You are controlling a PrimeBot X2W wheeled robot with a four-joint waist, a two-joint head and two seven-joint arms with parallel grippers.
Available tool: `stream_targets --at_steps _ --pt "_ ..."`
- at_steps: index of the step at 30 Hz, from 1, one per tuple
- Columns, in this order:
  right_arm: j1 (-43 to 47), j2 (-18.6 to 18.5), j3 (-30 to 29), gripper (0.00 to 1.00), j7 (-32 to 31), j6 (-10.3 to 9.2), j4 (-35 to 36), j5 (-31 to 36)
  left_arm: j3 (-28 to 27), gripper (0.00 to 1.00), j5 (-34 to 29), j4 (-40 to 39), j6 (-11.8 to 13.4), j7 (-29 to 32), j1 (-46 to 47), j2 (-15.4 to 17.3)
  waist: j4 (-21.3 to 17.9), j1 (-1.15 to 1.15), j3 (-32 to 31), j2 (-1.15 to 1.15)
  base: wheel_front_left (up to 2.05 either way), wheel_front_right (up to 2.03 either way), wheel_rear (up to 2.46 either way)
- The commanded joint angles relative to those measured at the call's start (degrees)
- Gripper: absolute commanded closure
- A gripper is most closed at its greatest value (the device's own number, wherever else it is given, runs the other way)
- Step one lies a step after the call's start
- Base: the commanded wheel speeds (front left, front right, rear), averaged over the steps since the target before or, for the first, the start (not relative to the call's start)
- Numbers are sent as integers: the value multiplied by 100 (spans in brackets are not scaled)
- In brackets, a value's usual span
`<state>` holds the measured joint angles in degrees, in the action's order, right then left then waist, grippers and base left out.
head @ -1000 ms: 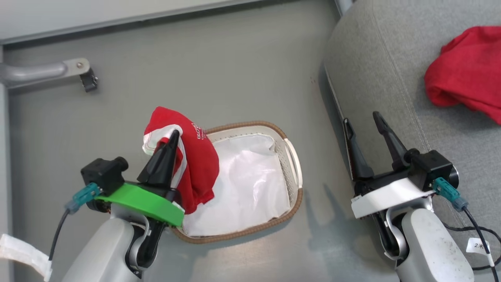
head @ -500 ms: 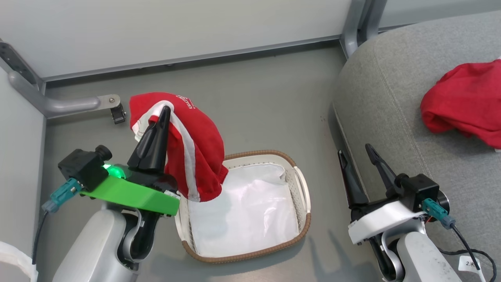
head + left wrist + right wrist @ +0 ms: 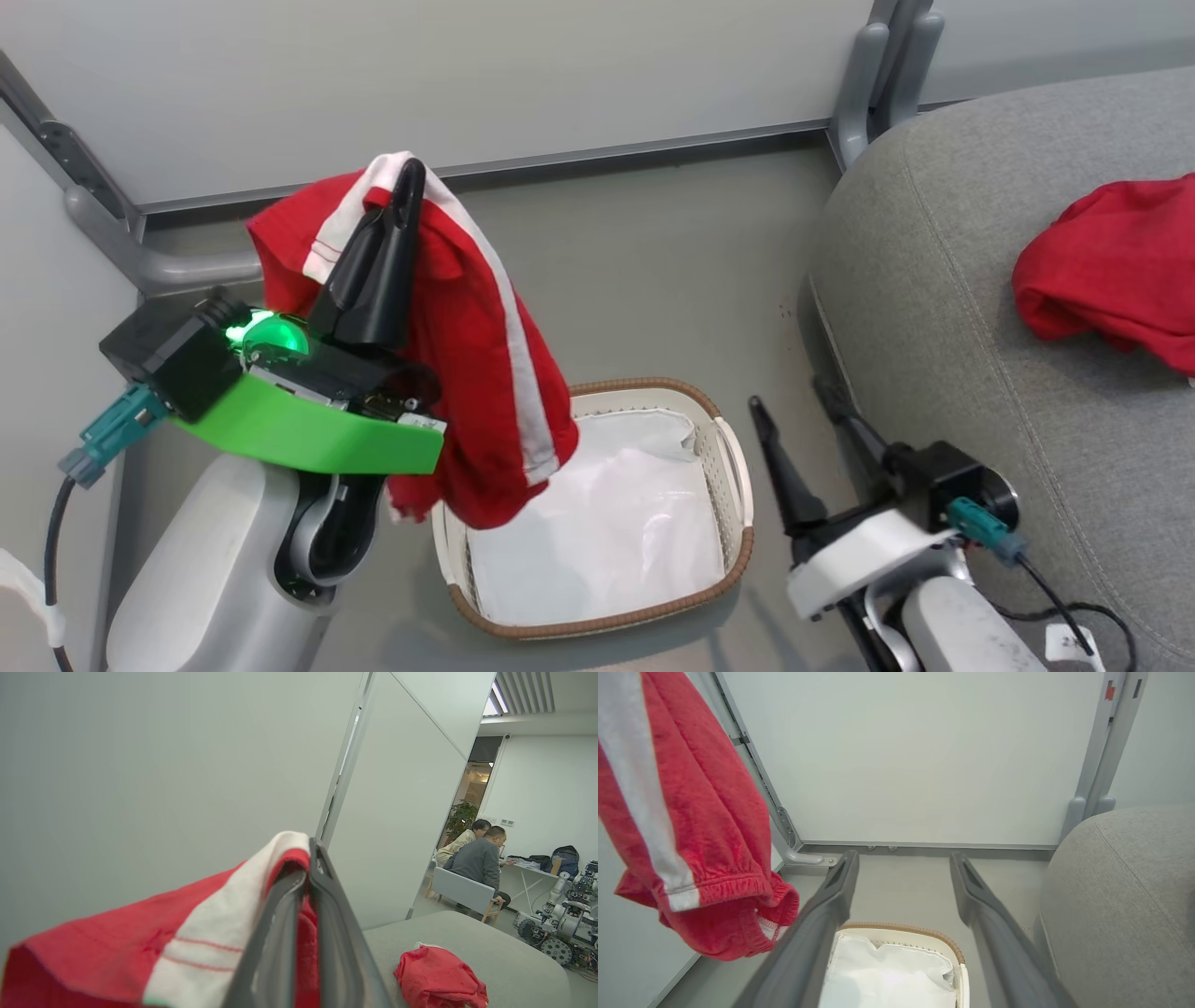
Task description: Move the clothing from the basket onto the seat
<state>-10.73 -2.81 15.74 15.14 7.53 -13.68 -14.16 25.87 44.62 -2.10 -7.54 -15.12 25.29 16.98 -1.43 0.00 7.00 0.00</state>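
Grey floor [image 3: 653, 261] carries the basket [image 3: 739, 551] beside the seat [image 3: 934, 308].

Head view: your left tool [image 3: 411, 173], pressed together, pinches a red garment [image 3: 485, 373] by its white band, so it hangs clear above the basket; another garment [image 3: 1111, 261] lies on the seat.

Left wrist view: fabric drapes over that tool's fingers [image 3: 336, 942].

Right wrist view: your right tool [image 3: 903, 855], spread and empty, faces the basket's white sheet [image 3: 887, 970].

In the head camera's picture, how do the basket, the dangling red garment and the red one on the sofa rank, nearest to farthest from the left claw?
1. dangling red garment: pinched in the left gripper.
2. basket: lower down, to its right.
3. second red garment: far right, lying on the seat.
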Motion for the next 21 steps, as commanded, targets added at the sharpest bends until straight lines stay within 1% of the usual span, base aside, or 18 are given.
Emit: stream_targets --at_steps 1,7,11,15,19,21 --pt "-125 -20 121 0 0 -8 65 28 9 100 -73 -29 12 -4 62 -14 14 0 0 0 0 0 0" --pt "-679 -21 1163 0 0 -8 328 -39 232 100 -83 -46 12 -4 -39 -107 48 0 38 0 0 0 0" --pt "-1241 -24 1905 0 0 -8 296 18 396 100 -32 -53 12 -4 -87 -181 95 0 49 0 0 0 0" --pt "-1666 -20 2218 0 0 -8 49 122 559 100 -1 -24 12 -4 -49 -272 182 0 57 0 0 0 0" --pt "-1912 -24 2206 0 0 -8 -334 288 750 100 39 -15 12 -4 25 -336 313 0 44 0 0 0 0" --pt "-1919 -26 2193 0 0 -8 -715 321 818 100 59 -3 12 -4 49 -356 371 0 32 0 0 0 0"
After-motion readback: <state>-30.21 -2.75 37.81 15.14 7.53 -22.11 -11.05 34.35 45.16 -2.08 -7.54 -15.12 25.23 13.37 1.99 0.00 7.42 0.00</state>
